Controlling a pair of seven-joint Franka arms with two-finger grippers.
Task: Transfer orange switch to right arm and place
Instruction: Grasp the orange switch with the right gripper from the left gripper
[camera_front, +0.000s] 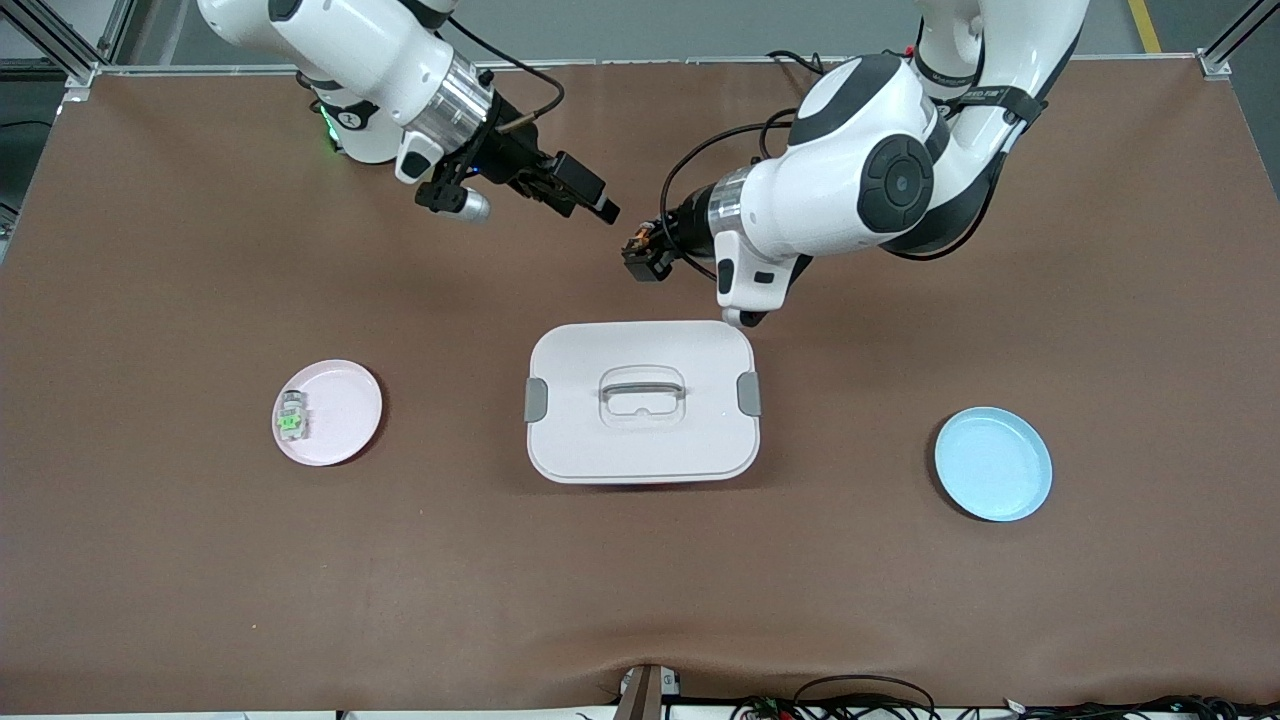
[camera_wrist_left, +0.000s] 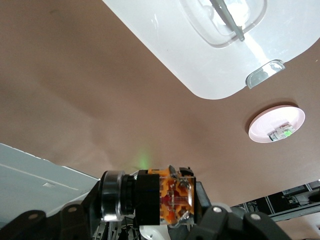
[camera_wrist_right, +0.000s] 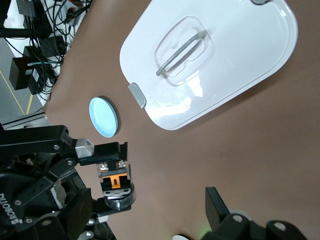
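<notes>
Left claw grips the orange switch in the air; right claw, spread, hovers beside.

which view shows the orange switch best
The left wrist view: the small black blocky orange switch fills the foreground, clamped in the left end effector, with its orange middle plain. The right wrist view shows it smaller, held in that end effector. The front view shows only a dark speck with an orange glint.

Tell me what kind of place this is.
Probably a robotics lab bench: two robot arms over a brown-covered table with an aluminium frame at its corners and loose cables along the edge. The left gripper holds an orange switch; the right gripper is open.
</notes>
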